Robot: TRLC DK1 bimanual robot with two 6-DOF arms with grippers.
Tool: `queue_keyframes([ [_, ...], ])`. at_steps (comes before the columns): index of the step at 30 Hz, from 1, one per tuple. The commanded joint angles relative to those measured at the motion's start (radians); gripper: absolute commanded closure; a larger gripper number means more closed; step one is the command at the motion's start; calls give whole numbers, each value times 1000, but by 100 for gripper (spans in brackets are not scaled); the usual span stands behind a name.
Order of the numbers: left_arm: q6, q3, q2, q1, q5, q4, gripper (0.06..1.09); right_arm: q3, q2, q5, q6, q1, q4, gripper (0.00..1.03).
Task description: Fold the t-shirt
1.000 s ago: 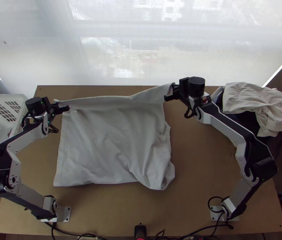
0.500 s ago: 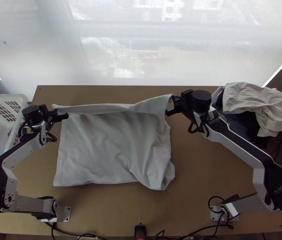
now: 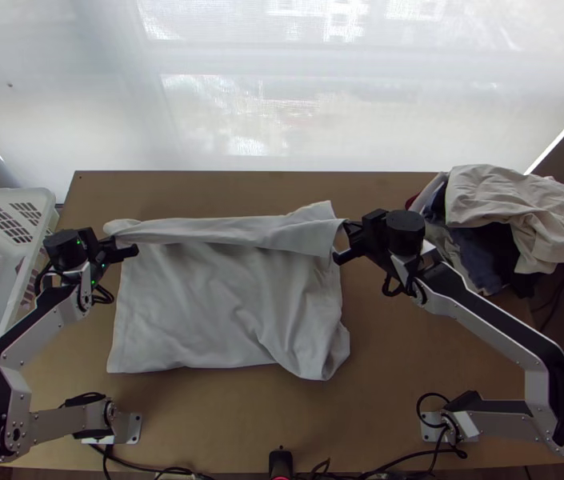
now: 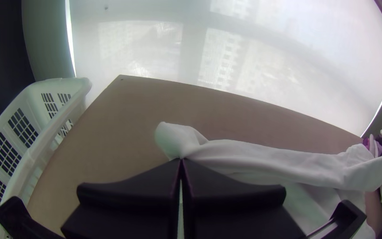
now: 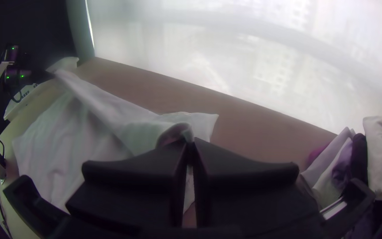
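A white t-shirt (image 3: 218, 304) lies on the table, its far edge lifted and folded over toward the near side as a long band. At the band's left end, my left gripper (image 3: 122, 246) is shut on the cloth; in the left wrist view the left gripper (image 4: 181, 161) pinches the t-shirt (image 4: 261, 161) at its fingertips. My right gripper (image 3: 344, 238) holds the band's right end, and in the right wrist view the right gripper (image 5: 190, 144) is shut on a curled edge of the t-shirt (image 5: 142, 132). The lower right part of the cloth is wrinkled.
A white laundry basket (image 3: 10, 200) stands at the table's left edge. Beige, dark and purple clothes (image 3: 522, 212) are heaped at the right edge. Bare table (image 3: 418, 360) lies right of the shirt. Cables and a small black device (image 3: 281, 464) are at the near edge.
Both grippers have moved toward the table's near side with the held edge, the right one also slightly rightward. The far band of the shirt now lies farther over the rest.
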Motion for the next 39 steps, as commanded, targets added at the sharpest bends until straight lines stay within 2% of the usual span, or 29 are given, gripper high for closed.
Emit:
queue_keyframes([
  [1,1,-65,-83,-5,0,-37,105,-76,-55,2,4,7,-2,100],
  [13,21,-190,-224,-10,-1,-103,105,-171,-149,2,16,-6,-14,100],
  [39,41,-276,-293,-11,-1,-123,105,-243,-224,2,33,-31,-39,100],
])
